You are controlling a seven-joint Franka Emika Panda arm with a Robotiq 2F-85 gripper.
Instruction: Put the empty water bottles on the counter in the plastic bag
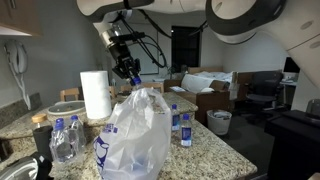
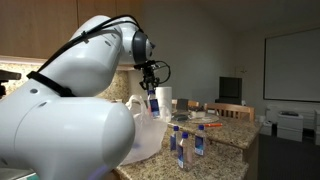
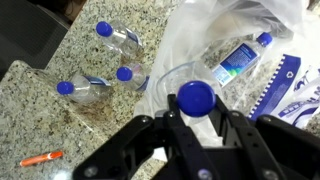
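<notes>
The jaws are clenched on a water bottle (image 3: 195, 99), which hangs just above the open plastic bag (image 3: 195, 35).

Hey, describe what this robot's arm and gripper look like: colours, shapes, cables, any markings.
The arm is built of bulky, rounded, glossy white shells with dark bands at the joints. The gripper is matte black, with two blocky, angular fingers on linkages. Black cables loop loosely beside the wrist. No markings are readable on either.
</notes>
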